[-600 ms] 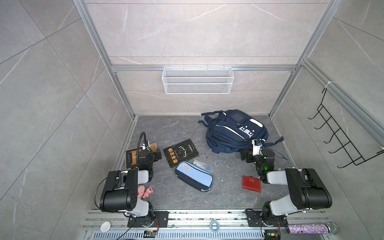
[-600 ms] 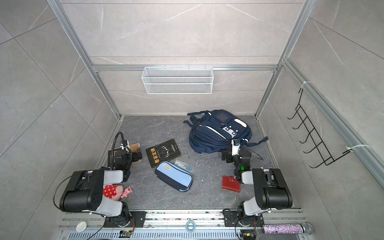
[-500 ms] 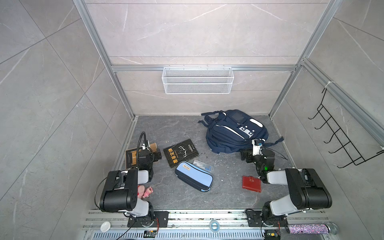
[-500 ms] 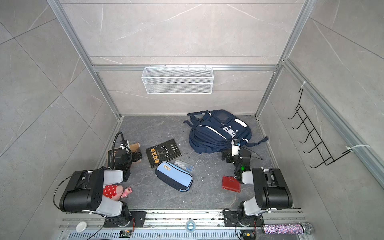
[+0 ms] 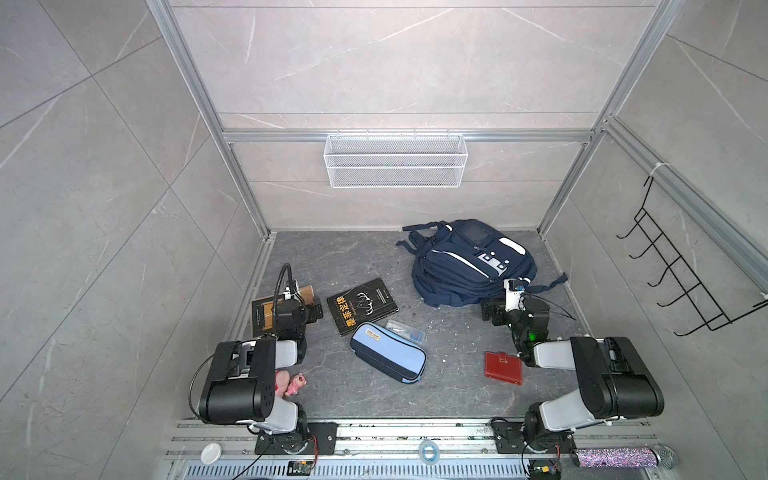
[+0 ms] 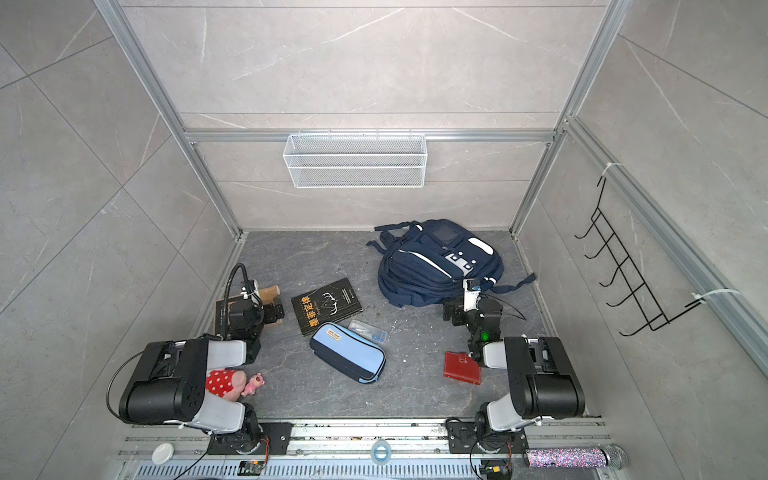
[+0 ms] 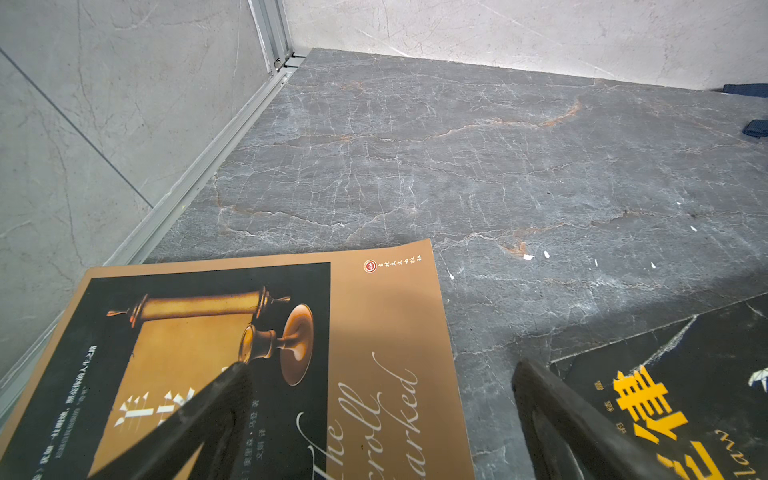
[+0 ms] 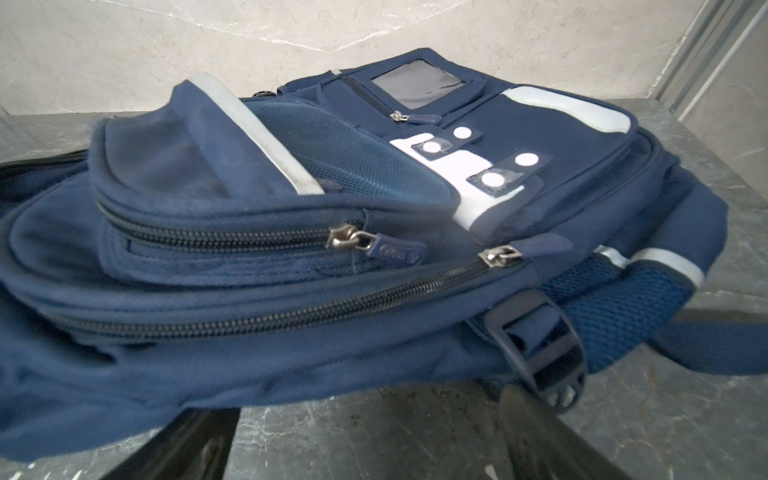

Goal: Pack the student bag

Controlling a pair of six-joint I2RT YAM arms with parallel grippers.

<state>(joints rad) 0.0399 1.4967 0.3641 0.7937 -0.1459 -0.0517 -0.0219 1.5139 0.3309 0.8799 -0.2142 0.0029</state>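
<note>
Right tool (image 8: 370, 411) spread, facing student bag (image 8: 291, 340) (flat).

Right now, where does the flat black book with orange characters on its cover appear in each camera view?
Top view: the black book lies left of centre on the floor, just beyond the light-blue pencil case.
Top view: same place, same neighbours.
Left wrist: one corner shows, across bare floor from the brown-covered book.
Right wrist: not in it.
Shared landmark: that brown-covered book, in both top views too.
</note>
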